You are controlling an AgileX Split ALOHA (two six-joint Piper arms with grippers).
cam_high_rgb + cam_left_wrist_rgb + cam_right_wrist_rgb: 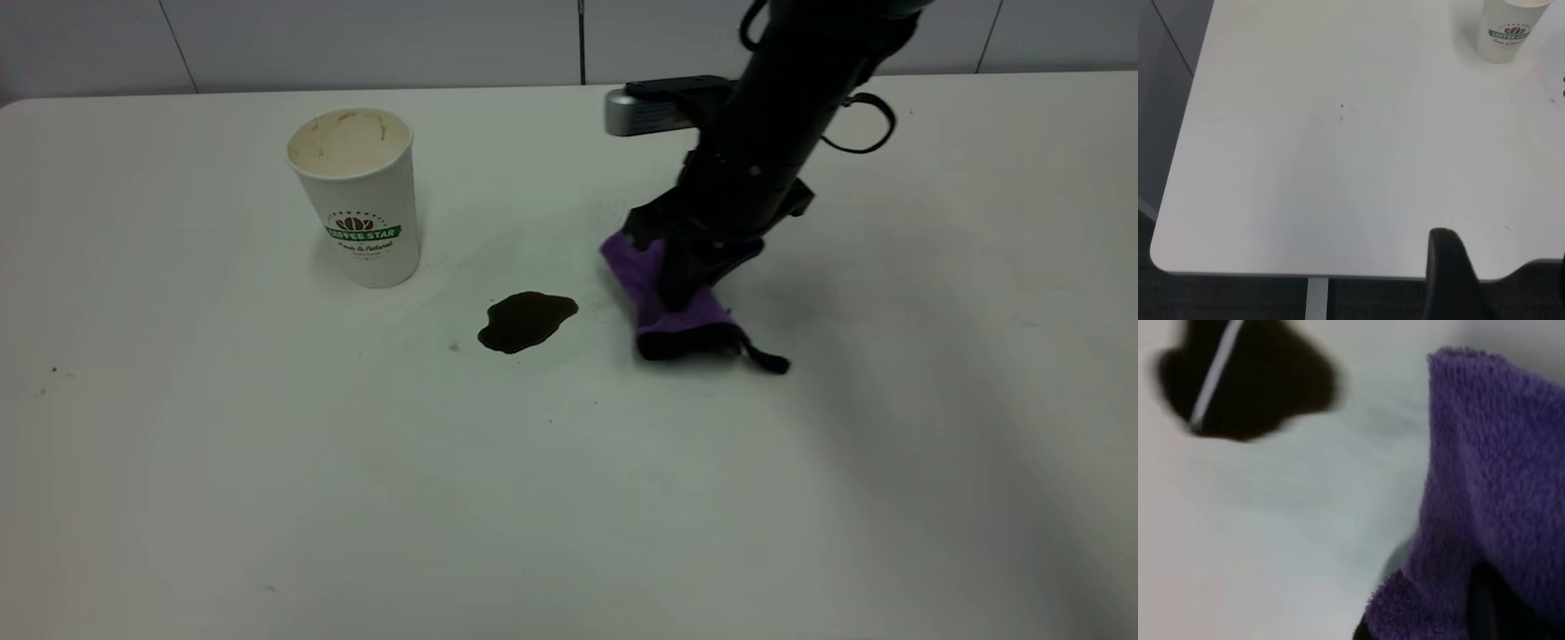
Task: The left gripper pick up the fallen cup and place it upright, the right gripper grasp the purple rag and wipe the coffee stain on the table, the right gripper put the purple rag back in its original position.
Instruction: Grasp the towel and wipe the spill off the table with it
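The white cup with the green logo stands upright on the table at the back left; it also shows in the left wrist view. The dark brown coffee stain lies right of the cup, untouched. My right gripper is shut on the purple rag, which is held just above the table just right of the stain with its black strap trailing right. The right wrist view shows the rag close up and the stain beyond it. My left gripper is open and empty, beyond the table's edge, far from the cup.
A grey boxy module sticks out from the right arm above the table's back. A grey panelled wall runs behind the table. The left wrist view shows the table's rounded corner and edge with dark floor below.
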